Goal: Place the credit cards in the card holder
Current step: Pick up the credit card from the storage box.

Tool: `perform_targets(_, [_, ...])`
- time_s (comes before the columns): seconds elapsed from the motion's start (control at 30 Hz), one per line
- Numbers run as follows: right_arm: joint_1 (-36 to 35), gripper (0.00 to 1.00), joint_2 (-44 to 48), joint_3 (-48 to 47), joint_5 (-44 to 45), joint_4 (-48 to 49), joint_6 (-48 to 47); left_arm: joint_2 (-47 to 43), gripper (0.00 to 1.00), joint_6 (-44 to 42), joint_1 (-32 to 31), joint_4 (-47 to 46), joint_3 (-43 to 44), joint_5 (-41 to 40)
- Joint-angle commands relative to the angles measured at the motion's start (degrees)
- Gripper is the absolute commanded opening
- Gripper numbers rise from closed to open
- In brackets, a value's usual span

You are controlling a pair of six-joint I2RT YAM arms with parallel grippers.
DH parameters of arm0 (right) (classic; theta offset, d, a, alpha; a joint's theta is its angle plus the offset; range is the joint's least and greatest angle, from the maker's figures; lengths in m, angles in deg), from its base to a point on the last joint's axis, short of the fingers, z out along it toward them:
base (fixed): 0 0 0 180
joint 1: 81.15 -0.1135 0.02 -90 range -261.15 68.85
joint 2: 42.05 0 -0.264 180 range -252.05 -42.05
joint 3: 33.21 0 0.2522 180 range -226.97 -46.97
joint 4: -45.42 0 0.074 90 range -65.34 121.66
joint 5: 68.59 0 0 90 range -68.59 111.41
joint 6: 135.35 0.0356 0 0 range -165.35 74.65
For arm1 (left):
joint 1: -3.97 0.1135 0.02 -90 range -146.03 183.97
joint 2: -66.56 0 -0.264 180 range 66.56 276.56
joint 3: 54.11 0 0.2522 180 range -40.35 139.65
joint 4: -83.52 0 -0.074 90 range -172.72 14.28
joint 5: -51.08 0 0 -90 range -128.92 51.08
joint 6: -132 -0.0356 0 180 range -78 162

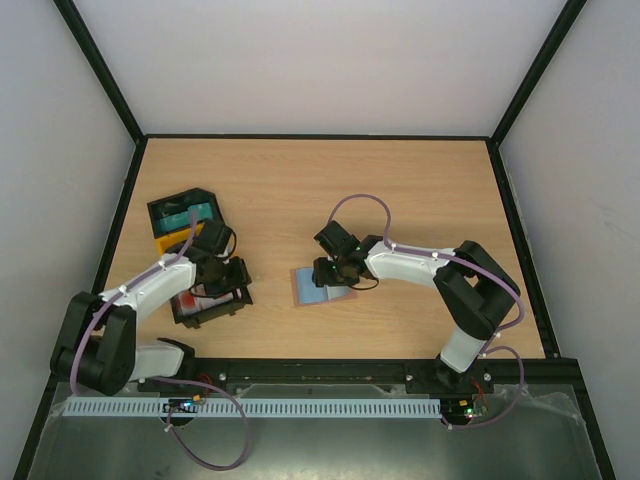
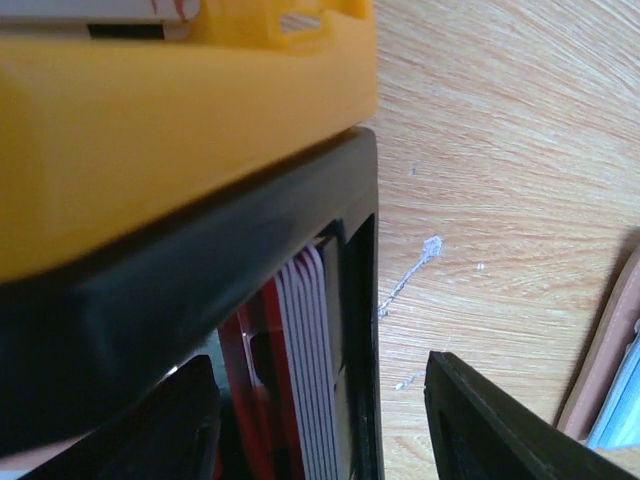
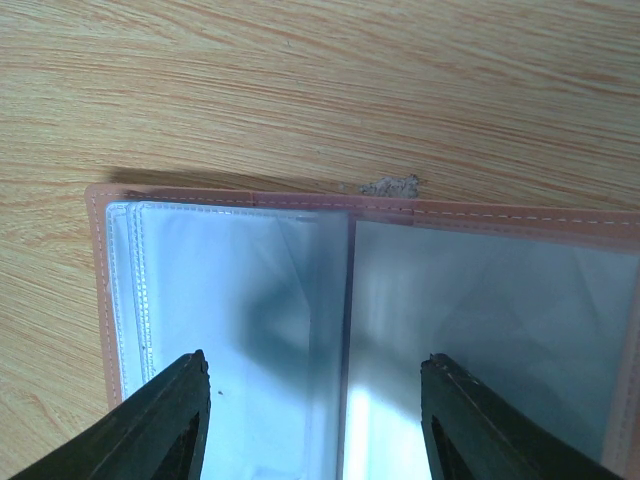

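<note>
While the right fingers [image 3: 165, 425] hang spread over the open card holder [image 3: 250, 300], the left fingers [image 2: 170, 430] gape above credit cards [image 2: 305, 370] in the black tray [image 2: 150, 320] at its nine o'clock.

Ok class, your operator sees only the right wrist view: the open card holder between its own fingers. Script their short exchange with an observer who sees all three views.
Operator: I only see the holder. Where are the credit cards?
Observer: Red and whitish credit cards stand on edge inside a black tray.
Operator: Is the other arm anywhere near them?
Observer: Yes, the left gripper is open right at that tray's edge, with nothing between its fingers.
</note>
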Motion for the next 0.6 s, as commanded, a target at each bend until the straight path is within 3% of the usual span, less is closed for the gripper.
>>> perform_targets(0.0, [0.2, 0.56, 0.1, 0.0, 0.8, 0.3, 0.2, 0.4, 0.55, 0.2, -0.9, 0.0, 1.6, 0.7])
perform_targets(0.1, [0.2, 0.56, 0.0, 0.0, 0.7, 0.4, 0.2, -0.8, 0.48, 0.1, -0.9, 1.0, 2.8, 0.6])
perform_targets(0.4, [0.2, 0.56, -0.1, 0.1, 0.7, 0.4, 0.1, -2.4, 0.40, -0.1, -1.0, 3.0, 3.6, 0.5])
perform_targets(0.57, [0.2, 0.56, -0.3, 0.3, 0.6, 0.5, 0.1, -2.7, 0.27, 0.0, -0.9, 3.4, 3.9, 0.4])
